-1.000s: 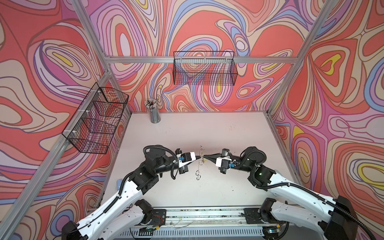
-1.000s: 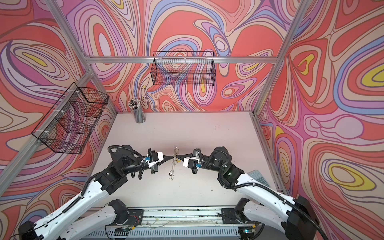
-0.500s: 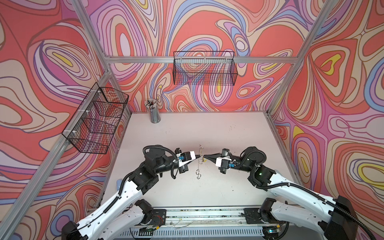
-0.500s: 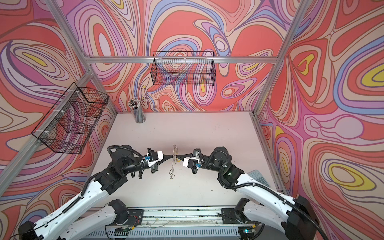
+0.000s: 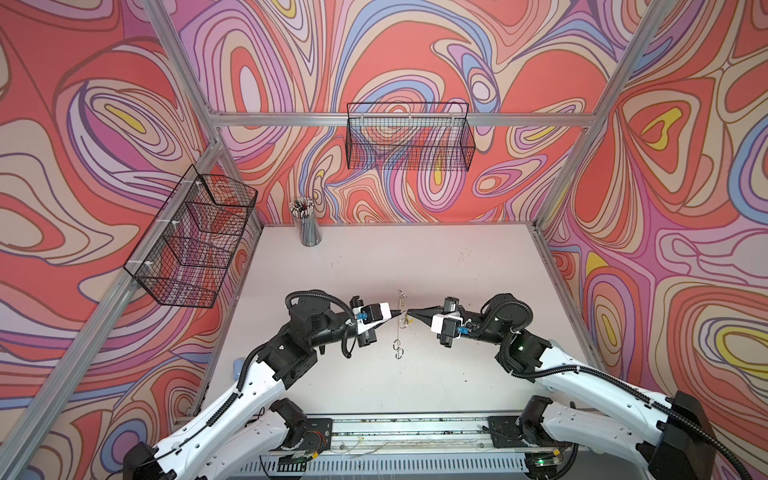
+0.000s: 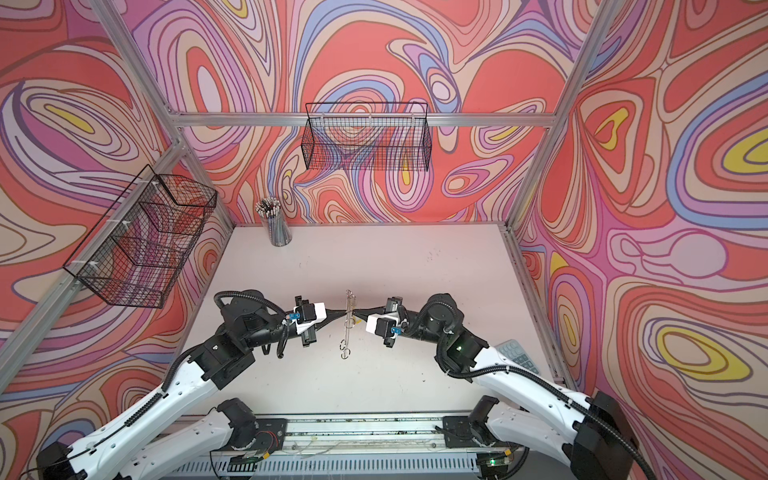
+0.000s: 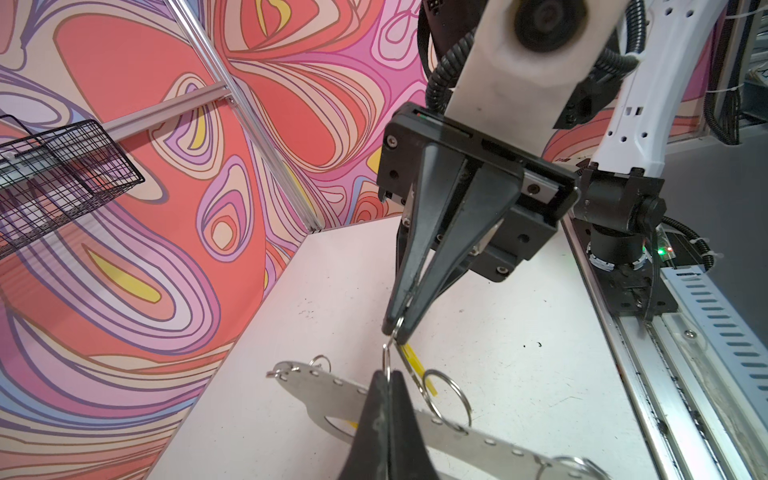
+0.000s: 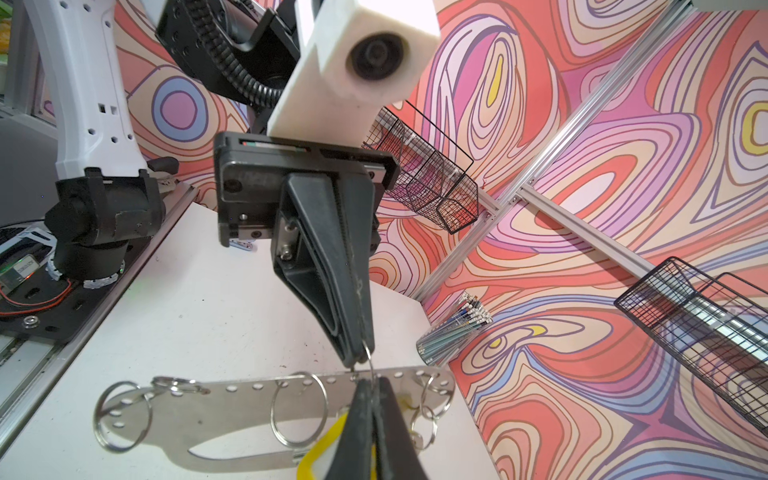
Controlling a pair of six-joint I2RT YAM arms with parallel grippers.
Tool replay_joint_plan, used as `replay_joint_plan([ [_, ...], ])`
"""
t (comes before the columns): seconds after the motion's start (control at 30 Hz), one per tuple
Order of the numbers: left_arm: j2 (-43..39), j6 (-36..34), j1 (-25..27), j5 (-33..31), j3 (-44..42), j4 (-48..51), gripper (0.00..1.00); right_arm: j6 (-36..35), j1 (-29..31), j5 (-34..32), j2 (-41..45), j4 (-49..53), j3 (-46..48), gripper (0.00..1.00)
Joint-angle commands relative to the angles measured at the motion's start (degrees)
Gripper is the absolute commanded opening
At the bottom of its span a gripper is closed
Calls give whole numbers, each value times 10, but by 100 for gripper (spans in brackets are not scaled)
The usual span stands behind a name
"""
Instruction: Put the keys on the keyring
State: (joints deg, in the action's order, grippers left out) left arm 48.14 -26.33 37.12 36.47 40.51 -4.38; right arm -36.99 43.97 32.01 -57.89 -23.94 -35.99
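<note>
I see swirl-patterned walls [image 5: 415,50] enclosing a pale surface [image 5: 415,257], a black wire basket [image 5: 409,137] hung above-right of the pencil cup [image 5: 306,226], a compartmented basket [image 5: 193,237] to its left.

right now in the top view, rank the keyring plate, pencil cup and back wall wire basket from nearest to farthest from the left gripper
1. keyring plate, right at the left gripper, mid-table
2. pencil cup, back-left table corner
3. wire basket, up on the back wall
</note>
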Motion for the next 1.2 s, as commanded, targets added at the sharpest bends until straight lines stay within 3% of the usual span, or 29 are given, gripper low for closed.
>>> replay_joint_plan([
  [0.0,-3,-2,-2,14,19,-4,0,-10,2,-7,7,-9,8,0],
  [1.17,-9,3,-3,0,11,-17,0,-10,2,-1,10,-10,9,0],
])
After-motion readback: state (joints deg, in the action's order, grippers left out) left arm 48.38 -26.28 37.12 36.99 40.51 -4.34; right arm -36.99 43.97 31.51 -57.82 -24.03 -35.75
